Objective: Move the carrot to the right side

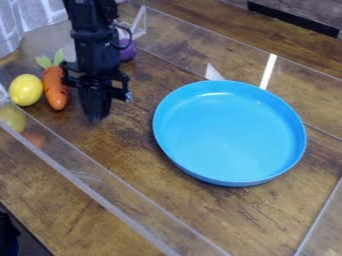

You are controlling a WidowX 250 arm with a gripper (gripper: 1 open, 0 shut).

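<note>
Pincer (91, 112) closed on nothing, tips near table (80, 200)
Carrot (54, 90) lies just beside my right edge, against the yellow fruit (26, 89); I should reopen, centre over its middle, then clamp

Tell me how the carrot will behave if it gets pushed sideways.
The carrot looks like a small moulded toy, so it is probably stiff and light. Its rounded, tapered body would likely roll in a curve rather than slide straight. It lies close beside the lemon, so a push that way may nudge that too.
</note>
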